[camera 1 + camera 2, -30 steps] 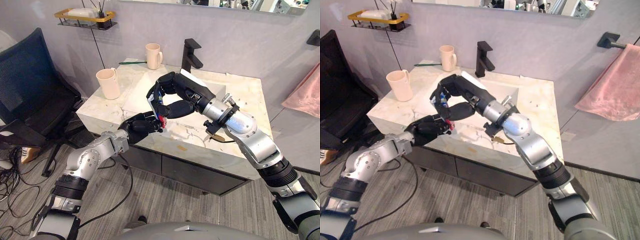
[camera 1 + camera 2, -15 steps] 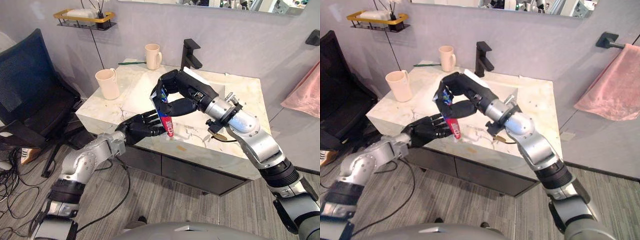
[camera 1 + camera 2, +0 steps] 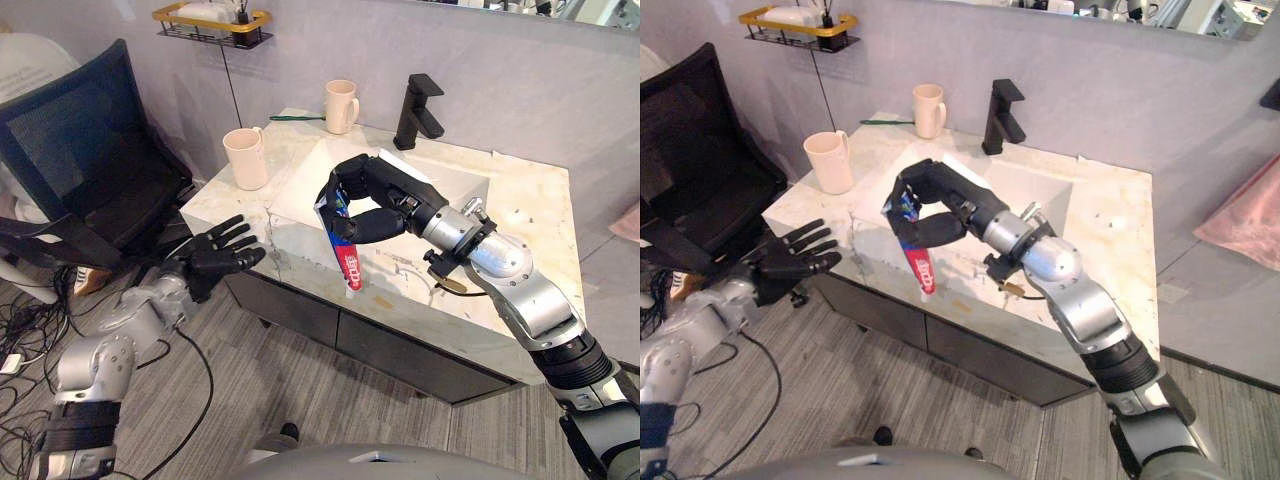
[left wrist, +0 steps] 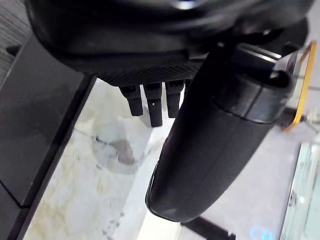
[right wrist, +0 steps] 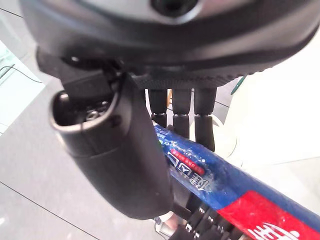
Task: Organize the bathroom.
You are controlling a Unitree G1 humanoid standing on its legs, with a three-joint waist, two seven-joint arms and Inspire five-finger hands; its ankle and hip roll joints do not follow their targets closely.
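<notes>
Holding a toothpaste tube [image 3: 340, 243], the right hand [image 3: 372, 200] hangs over the front part of the sink basin [image 3: 440, 190], its fingers and thumb curled round the tube's upper, blue end. The tube points down toward 6 o'clock, with its red lower end over the front edge of the marble desk [image 3: 520, 215]; the right wrist view shows the blue and red tube [image 5: 220, 185] pinched between the fingers [image 5: 182, 112] and the thumb.

The left hand [image 3: 212, 255] is held at 9 o'clock from the tube, off the desk's front left corner and well apart from the tube. Its fingers are spread straight and it holds nothing; the left wrist view shows straight fingers [image 4: 152, 102] above the marble top.

On the desk, a cream mug [image 3: 246, 158] stands upright near the left edge, at 10 o'clock from the right hand. A second cream mug [image 3: 341, 105] stands upright at the back, at 12 o'clock, with a green toothbrush [image 3: 296, 117] lying just beside it on its left. A black tap [image 3: 416, 100] rises behind the basin, at 1 o'clock.

A yellow-rimmed wall shelf [image 3: 212, 22] hangs at the upper left, and a dark office chair [image 3: 85, 160] stands on the floor to the left of the desk.
</notes>
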